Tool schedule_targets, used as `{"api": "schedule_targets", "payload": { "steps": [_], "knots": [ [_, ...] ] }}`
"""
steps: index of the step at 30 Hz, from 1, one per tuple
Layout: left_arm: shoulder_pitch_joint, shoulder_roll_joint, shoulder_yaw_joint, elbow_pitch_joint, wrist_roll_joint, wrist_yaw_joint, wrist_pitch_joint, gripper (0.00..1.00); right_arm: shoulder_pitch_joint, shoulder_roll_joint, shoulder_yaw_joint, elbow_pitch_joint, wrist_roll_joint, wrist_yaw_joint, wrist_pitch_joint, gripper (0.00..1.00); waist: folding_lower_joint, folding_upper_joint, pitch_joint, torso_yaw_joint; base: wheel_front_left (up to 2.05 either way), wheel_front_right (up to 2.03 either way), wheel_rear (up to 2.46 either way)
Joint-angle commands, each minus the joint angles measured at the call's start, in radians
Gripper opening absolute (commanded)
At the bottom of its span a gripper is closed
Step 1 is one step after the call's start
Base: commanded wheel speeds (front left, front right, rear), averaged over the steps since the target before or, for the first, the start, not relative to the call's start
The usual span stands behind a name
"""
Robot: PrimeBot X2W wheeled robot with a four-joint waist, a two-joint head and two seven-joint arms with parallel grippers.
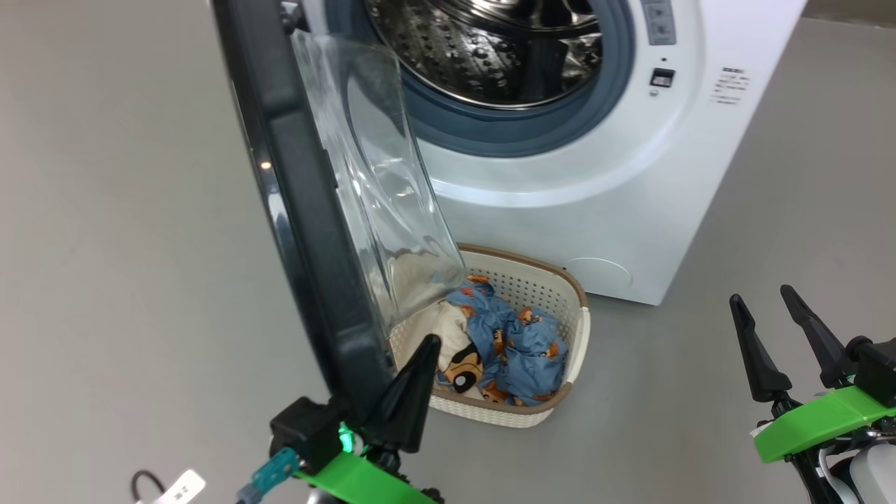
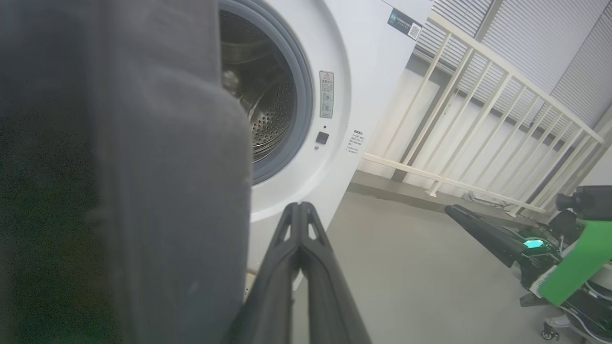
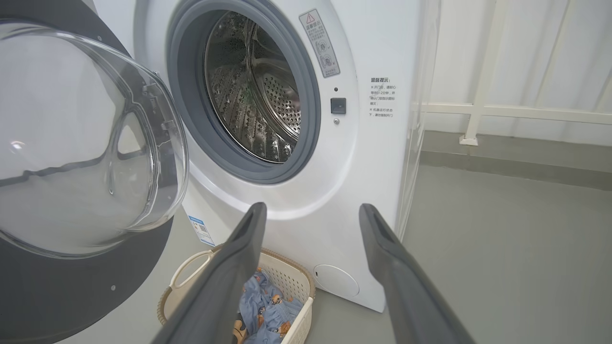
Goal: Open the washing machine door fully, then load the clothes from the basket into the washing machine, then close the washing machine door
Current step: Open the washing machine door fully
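the washing machine door (image 1: 301, 210) stands upright, swung outward, edge-on.

A smooth grey floor (image 1: 105, 245) carries the white washing machine (image 1: 560, 210), which stands near the floor's far edge by a white railing (image 3: 526, 112). The cream basket (image 1: 539, 290) sits on the floor just in front of the machine's base.

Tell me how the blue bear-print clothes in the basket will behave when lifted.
Probably floppy: the clothes lie crumpled in folds, so they should drape and dangle. Likely light, being small thin pieces. Bunched together in the basket, one pinch may drag up a neighbour.
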Motion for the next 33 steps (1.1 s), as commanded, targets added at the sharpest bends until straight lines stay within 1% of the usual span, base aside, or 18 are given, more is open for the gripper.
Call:
{"api": "schedule_targets", "payload": {
  "steps": [1,12,17,29,33],
  "knots": [
    [-0.006,0.036,0.062,-0.024,0.006,0.026,0.001,0.00,-0.001,-0.025,0.008,-0.024,-0.019,0.005,-0.012,1.00,0.0000,0.0000,-0.003,0.017,0.00,0.00,0.00],
    [0.060,0.097,0.094,-0.114,0.010,0.096,0.038,0.00,0.003,-0.025,0.008,-0.023,-0.019,0.005,-0.012,1.00,0.0000,0.0000,-0.014,0.065,0.00,0.00,0.00],
    [0.086,0.121,0.124,-0.150,0.002,0.129,0.046,0.00,0.006,-0.020,0.009,-0.024,-0.021,0.005,-0.012,1.00,0.0000,0.0000,-0.017,0.080,0.00,0.00,0.00],
    [0.065,0.174,0.200,-0.141,-0.012,0.159,0.041,0.00,0.005,-0.024,0.007,-0.028,-0.022,0.005,-0.012,1.00,0.0000,0.0000,0.004,0.100,0.00,0.00,0.00],
    [0.051,0.189,0.236,-0.129,-0.018,0.176,0.033,0.00,-0.002,-0.032,0.007,-0.030,-0.020,0.005,-0.012,1.00,0.0000,0.0000,0.021,0.099,0.00,0.00,0.00]
  ]
}}
